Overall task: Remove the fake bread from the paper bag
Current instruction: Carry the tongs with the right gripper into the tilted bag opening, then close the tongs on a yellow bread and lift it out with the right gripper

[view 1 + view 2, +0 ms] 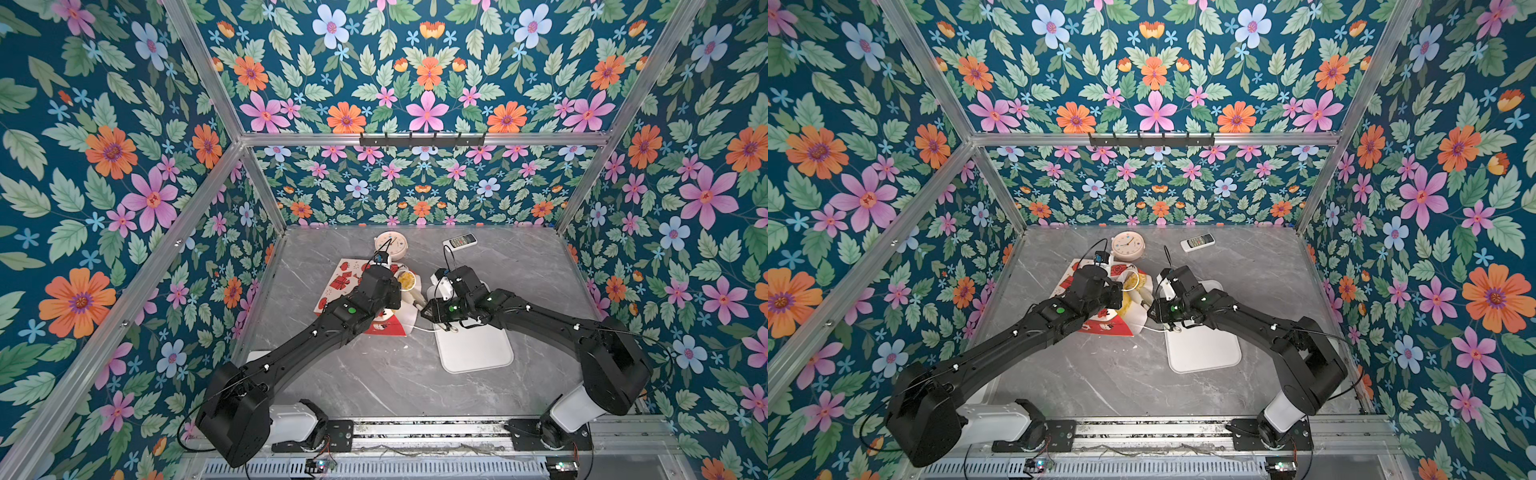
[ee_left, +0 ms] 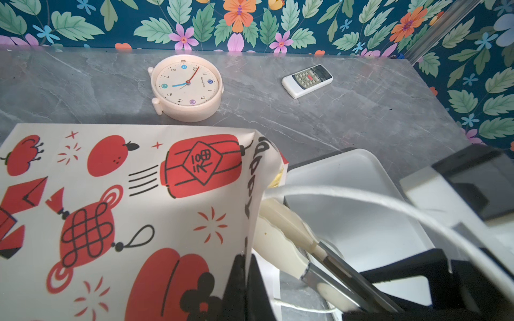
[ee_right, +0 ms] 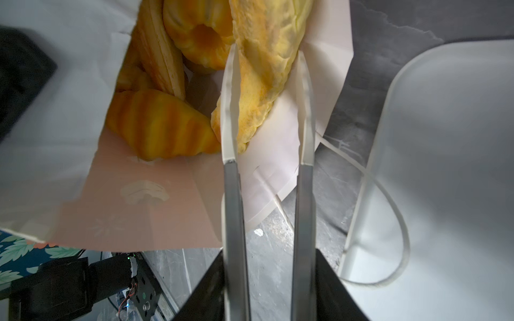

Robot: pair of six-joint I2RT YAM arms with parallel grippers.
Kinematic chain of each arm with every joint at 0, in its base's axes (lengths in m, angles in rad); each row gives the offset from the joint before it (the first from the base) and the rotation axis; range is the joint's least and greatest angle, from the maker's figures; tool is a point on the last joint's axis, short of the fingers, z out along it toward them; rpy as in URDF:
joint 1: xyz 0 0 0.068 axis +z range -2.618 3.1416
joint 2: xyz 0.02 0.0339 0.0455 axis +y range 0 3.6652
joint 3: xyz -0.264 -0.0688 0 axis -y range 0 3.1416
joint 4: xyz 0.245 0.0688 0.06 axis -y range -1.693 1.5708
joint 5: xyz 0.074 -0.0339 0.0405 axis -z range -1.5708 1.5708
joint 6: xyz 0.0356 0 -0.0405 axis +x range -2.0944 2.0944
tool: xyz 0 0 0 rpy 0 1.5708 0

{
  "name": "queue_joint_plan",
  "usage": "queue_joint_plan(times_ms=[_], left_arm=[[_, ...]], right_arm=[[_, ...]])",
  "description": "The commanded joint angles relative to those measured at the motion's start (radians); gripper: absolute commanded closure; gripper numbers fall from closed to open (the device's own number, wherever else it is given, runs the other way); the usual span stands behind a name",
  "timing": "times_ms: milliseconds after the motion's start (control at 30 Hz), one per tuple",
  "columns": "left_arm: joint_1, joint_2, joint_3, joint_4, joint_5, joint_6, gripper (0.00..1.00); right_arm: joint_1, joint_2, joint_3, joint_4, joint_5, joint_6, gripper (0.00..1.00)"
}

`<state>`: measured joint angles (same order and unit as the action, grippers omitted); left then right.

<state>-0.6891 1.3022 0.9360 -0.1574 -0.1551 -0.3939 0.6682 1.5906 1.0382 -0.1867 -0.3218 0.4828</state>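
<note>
Pastries crowd the open mouth! The paper bag (image 1: 338, 286) lies on its side just beside the tray (image 1: 478, 357), mouth turned toward it. The fake bread (image 1: 405, 280) is all inside. A ribbed croissant (image 3: 161, 127) sits near the lip and a ring doughnut (image 3: 203, 36) deeper in, with a flat striped piece (image 3: 162, 55) between them.

Now the right gripper (image 3: 267, 52): its long fingers are half closed, one on either side of a long pale pastry (image 3: 261, 97), and both touch it at the tips. That pastry lies on the bag's lower wall right at the mouth, on the tray side.

The left gripper (image 2: 245, 266) is pinched tight on the bag's upper edge, with that edge lifted off the table (image 1: 374, 374). One white cord handle (image 3: 400, 222) loops over the tray's rim. Beyond the tray's far end, a clock (image 2: 186, 86) and a remote (image 2: 307, 80) lie on the table.
</note>
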Motion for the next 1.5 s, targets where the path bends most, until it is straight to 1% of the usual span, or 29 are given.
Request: queue_joint_plan(times_ms=[0, 200, 367, 433, 500, 567, 633, 767, 800, 900, 1100, 1300, 1467], left_arm=[[-0.001, 0.001, 0.01, 0.014, 0.009, -0.008, 1.0], [-0.003, -0.001, 0.012, 0.013, 0.02, -0.008, 1.0], [-0.006, -0.002, 0.014, 0.015, 0.028, -0.006, 1.0], [-0.007, -0.004, 0.014, 0.019, 0.035, -0.004, 1.0], [-0.008, -0.004, 0.014, 0.021, 0.034, -0.003, 1.0], [-0.008, -0.003, 0.014, 0.022, 0.029, -0.003, 1.0], [-0.009, -0.002, 0.014, 0.02, 0.022, -0.002, 1.0], [-0.008, 0.002, 0.015, 0.02, -0.005, -0.008, 1.0], [-0.008, 0.005, 0.017, 0.019, -0.015, -0.012, 1.0], [-0.007, 0.017, 0.026, 0.019, -0.034, -0.025, 1.0], [-0.007, 0.054, 0.068, -0.004, -0.076, -0.058, 1.0], [-0.007, 0.087, 0.081, 0.003, -0.073, -0.072, 1.0], [-0.007, 0.11, 0.082, 0.006, -0.073, -0.084, 1.0]], right_arm=[[0.0, -0.002, 0.009, 0.015, 0.02, -0.021, 0.55], [0.0, 0.008, 0.016, 0.034, 0.018, -0.033, 0.55], [-0.001, 0.058, 0.046, 0.08, 0.008, -0.057, 0.55], [-0.001, 0.101, 0.045, 0.117, -0.007, -0.067, 0.55], [-0.002, 0.118, 0.042, 0.152, -0.014, -0.071, 0.59], [-0.002, 0.121, 0.037, 0.166, -0.016, -0.068, 0.68], [-0.001, 0.113, 0.026, 0.171, -0.019, -0.064, 0.74], [-0.002, 0.077, -0.013, 0.171, -0.013, -0.058, 0.79], [-0.002, 0.037, -0.024, 0.168, -0.013, -0.054, 0.8], [0.0, -0.023, -0.058, 0.148, -0.022, -0.042, 0.81], [0.002, -0.184, -0.123, 0.047, -0.018, -0.035, 0.81], [0.002, -0.393, -0.207, -0.036, 0.065, -0.025, 0.81], [0.002, -0.5, -0.222, -0.108, 0.132, -0.032, 0.8]])
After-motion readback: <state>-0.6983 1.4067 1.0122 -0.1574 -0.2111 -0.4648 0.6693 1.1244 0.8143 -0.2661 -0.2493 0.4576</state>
